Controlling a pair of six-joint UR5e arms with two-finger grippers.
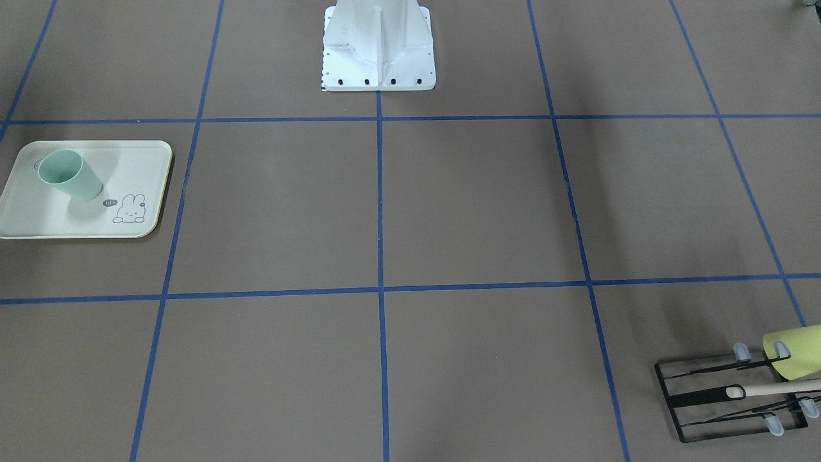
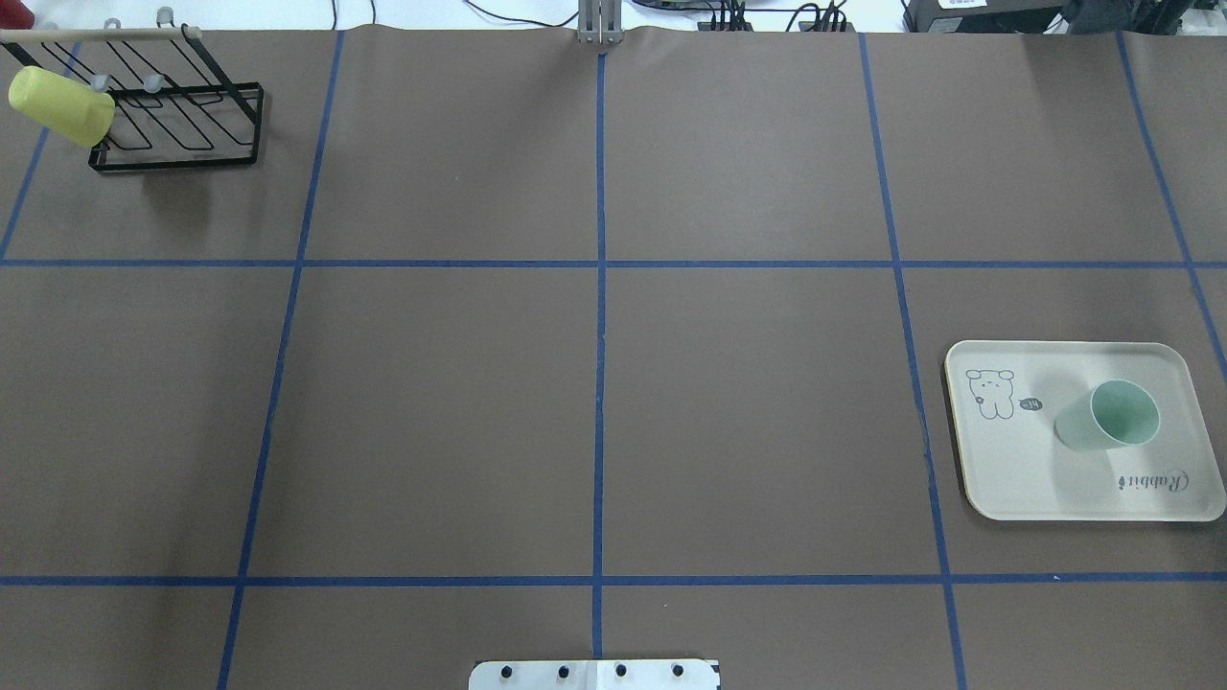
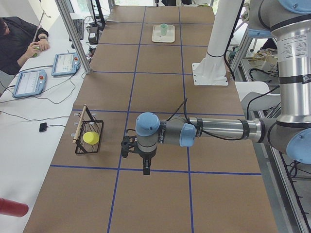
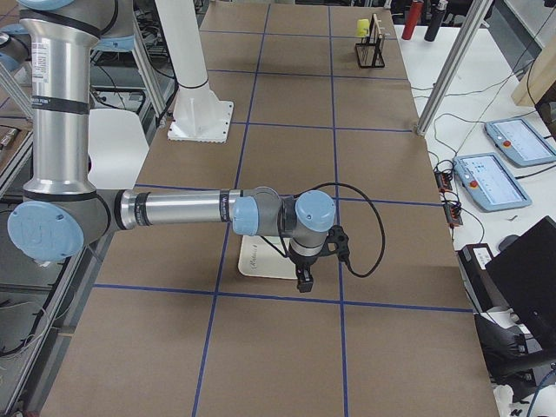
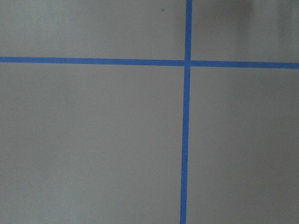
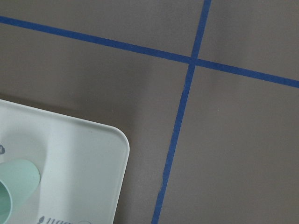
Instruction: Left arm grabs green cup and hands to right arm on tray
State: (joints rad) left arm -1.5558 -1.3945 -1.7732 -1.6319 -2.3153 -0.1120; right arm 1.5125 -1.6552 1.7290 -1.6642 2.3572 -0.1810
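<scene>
One brown paper-covered table. Two silver-grey jointed arms, the left arm and the right arm. The left gripper and right gripper point down, jaw width untellable.

One cream rectangular plastic tray sits at 3 o'clock in the overhead view, and one black wire rack at 10 o'clock.

Two cups: a yellow-green cup on the rack, and the pale mint-green plastic cup upright on the tray. It is probably light, stiff and slick — pinch across its wall below the rim.

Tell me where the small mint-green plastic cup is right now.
In the overhead view, the small mint-green plastic cup stands upright on the cream rectangular plastic tray at the right, the robot's right side, near its bunny drawing and "Rabbit" script.
</scene>
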